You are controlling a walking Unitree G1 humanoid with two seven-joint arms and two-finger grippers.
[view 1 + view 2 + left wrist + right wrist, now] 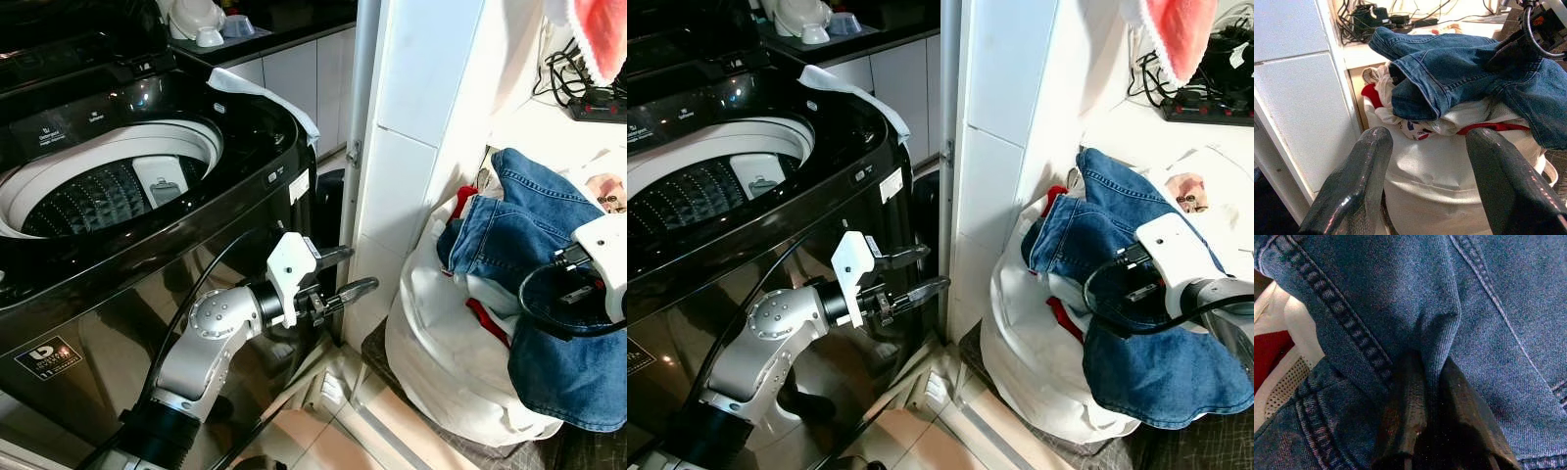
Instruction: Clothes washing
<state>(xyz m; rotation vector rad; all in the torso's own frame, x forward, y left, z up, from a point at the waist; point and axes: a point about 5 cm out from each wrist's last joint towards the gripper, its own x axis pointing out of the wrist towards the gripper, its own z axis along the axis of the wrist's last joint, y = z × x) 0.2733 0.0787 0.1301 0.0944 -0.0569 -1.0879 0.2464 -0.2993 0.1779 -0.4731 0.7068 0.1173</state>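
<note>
Washing machine [147,211], lid up, drum exposed. White laundry bag [441,362] stands on a dark surface beside it, past the tiled wall. Jeans [539,245] draped on top of bag. Right gripper [1432,396] fingers pinch a denim fold. Left gripper [348,274] fingers spread, pointed toward bag.

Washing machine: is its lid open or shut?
Open. The washing machine shows its white rim and dark perforated drum from above, uncovered.
</note>
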